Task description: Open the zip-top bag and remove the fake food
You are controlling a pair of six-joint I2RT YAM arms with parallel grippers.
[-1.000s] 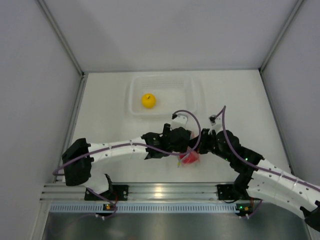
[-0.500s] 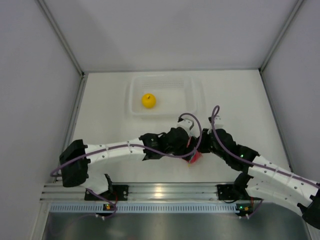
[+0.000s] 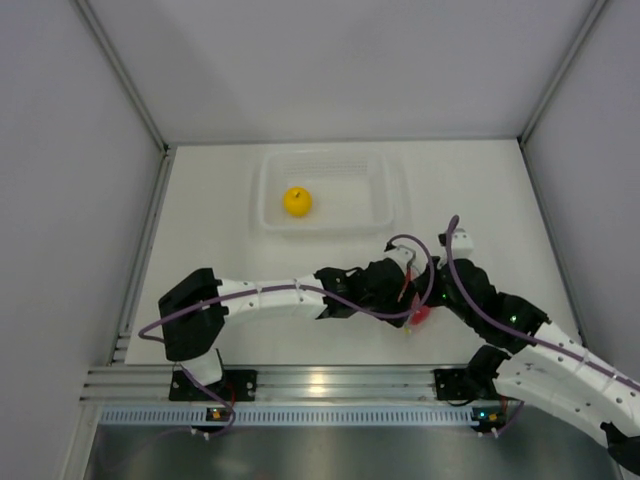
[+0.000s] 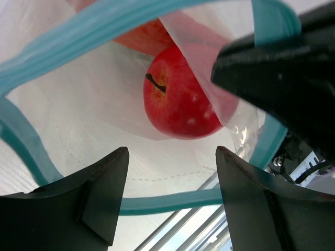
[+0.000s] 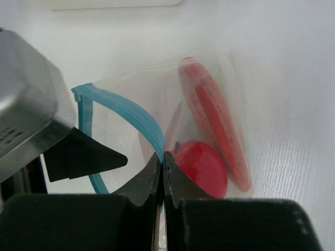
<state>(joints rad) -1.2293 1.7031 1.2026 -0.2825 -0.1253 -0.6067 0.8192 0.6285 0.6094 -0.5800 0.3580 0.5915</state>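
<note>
Right gripper (image 5: 162, 163) clenched on zip edge of bag (image 5: 157, 89), held up over tabletop (image 5: 288, 78); left gripper (image 4: 170, 157), spread w/ nothing held, faces straight into mouth at red fruit (image 4: 178, 94), chili (image 5: 214, 125) beyond.

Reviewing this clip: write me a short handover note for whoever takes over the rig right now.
Left pincer: open at the bag's mouth, holding nothing.
Right pincer: shut on the blue zip edge of the bag.
Bag: open, between the two arms near the front of the table, with the red fruit and the chili inside.
Done: bag opened; the yellow fruit lies in the tray.
Left: take out the red fruit and the chili.
</note>
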